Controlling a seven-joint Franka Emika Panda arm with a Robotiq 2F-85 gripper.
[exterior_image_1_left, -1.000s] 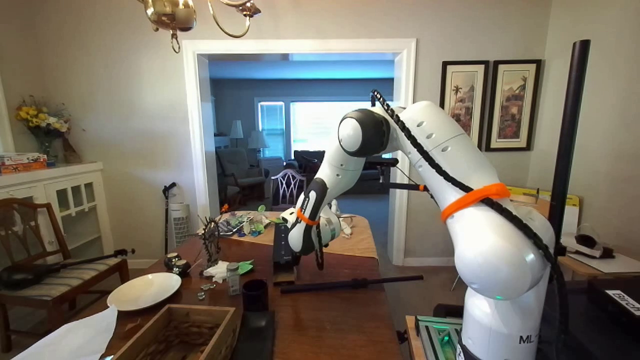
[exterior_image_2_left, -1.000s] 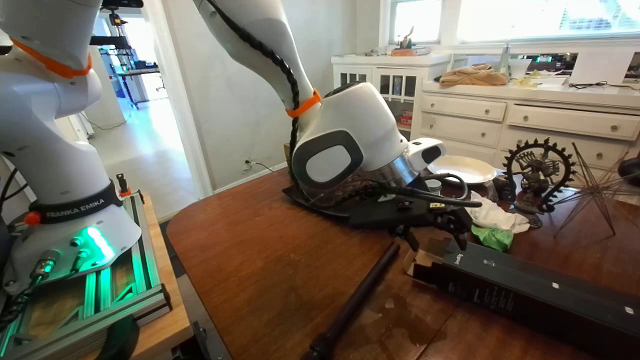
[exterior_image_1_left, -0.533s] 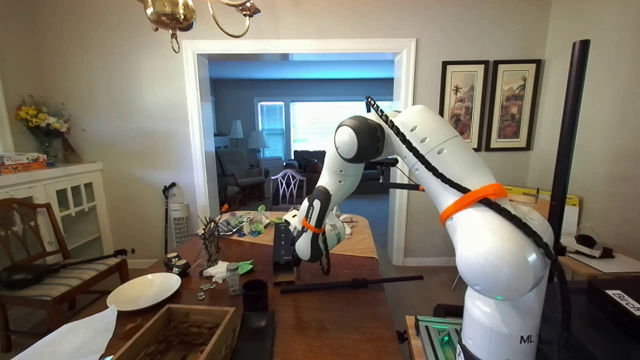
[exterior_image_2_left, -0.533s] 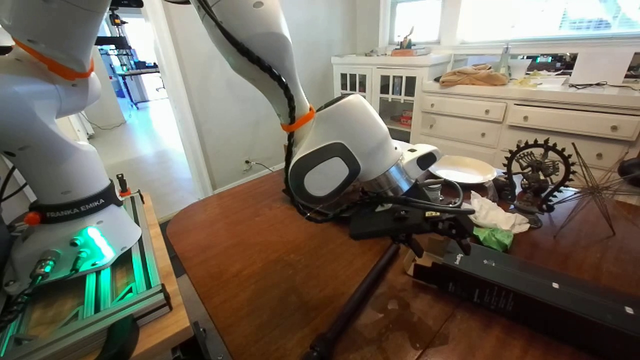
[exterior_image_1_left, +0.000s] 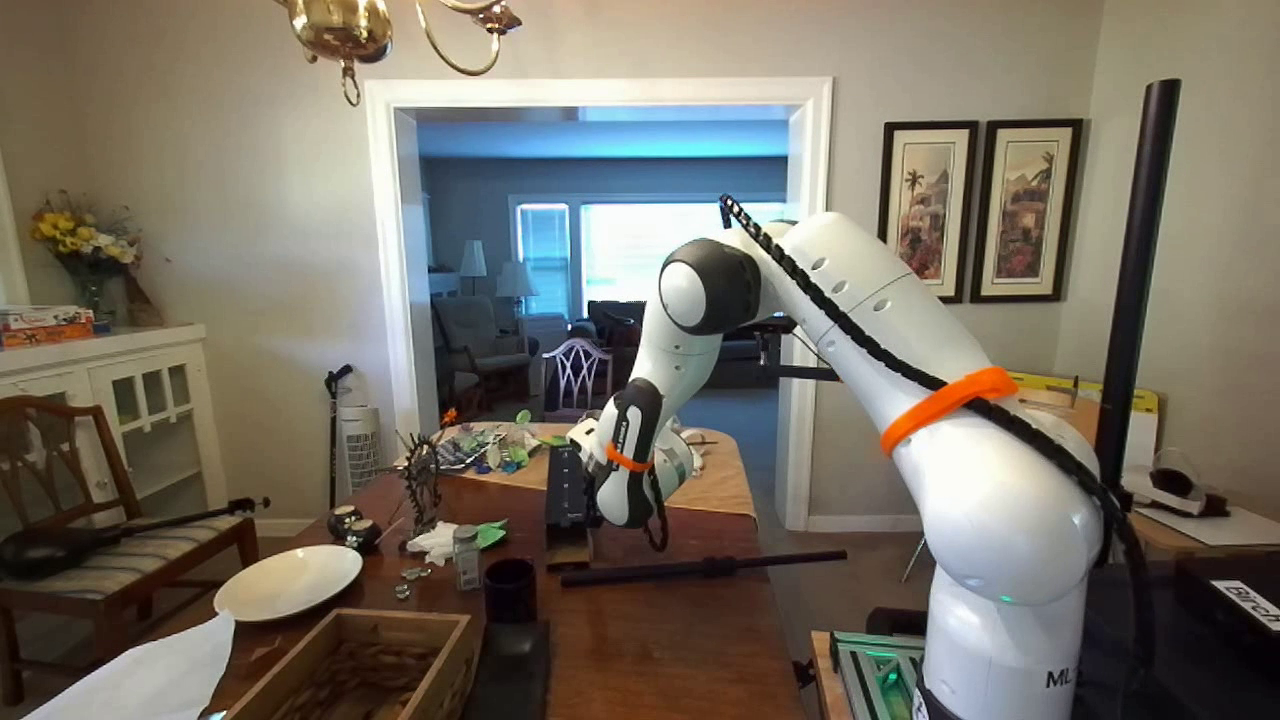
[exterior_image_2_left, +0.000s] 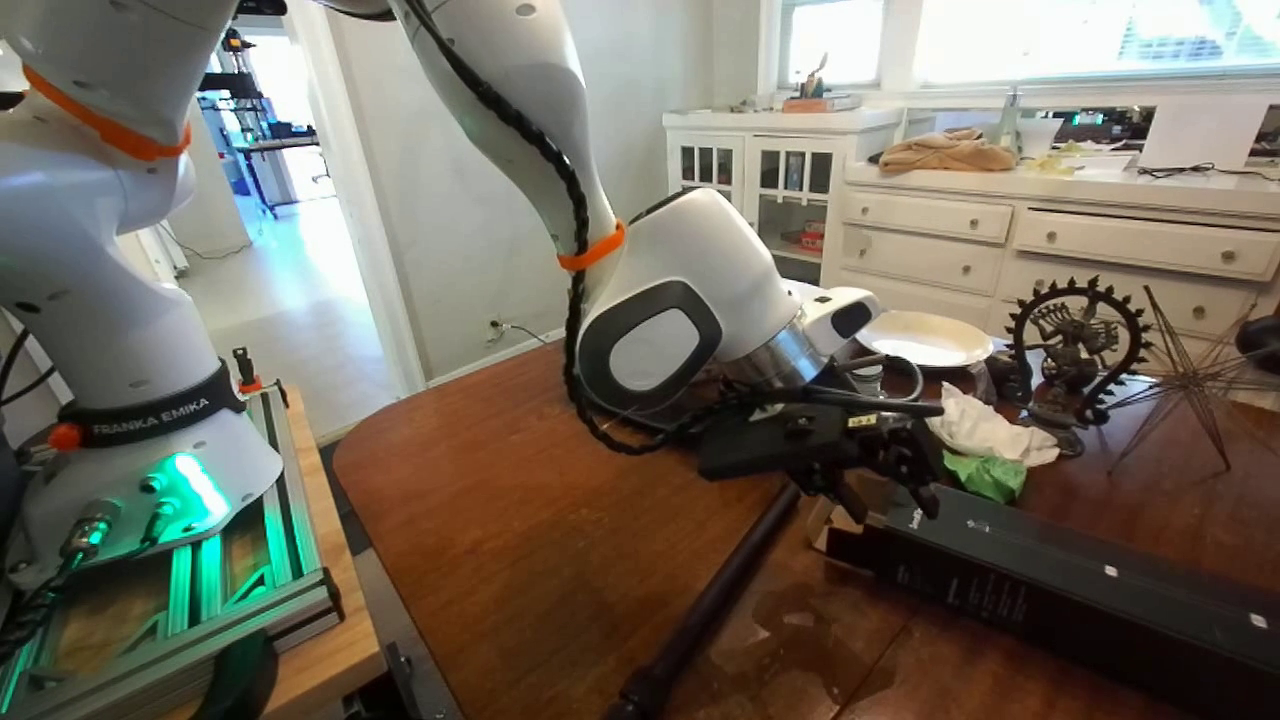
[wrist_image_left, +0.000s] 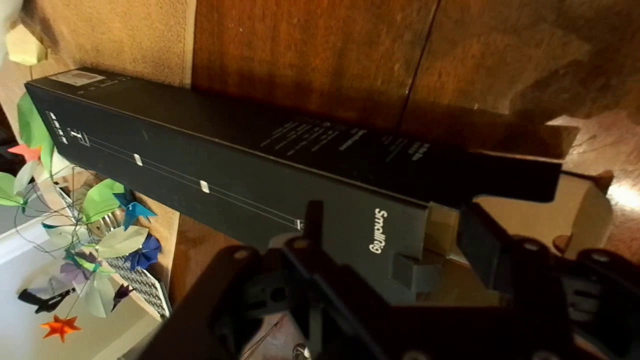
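Wooden surface (exterior_image_2_left: 520, 510) carries a black box (wrist_image_left: 260, 172), its end already opened. Claw (exterior_image_2_left: 893, 506) stands spread near that end; no grip on the box shows yet.

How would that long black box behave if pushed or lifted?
The long black box likely slides, not rolls: its sides are flat. Its thin cardboard flaps may bend. Being long, it might tilt if lifted by one end.

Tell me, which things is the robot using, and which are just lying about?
Seem part of the job:
gripper, jaws apart
black box, right by it

Just lying about, it seems:
white plate
dark statue
wooden crate
glass jar
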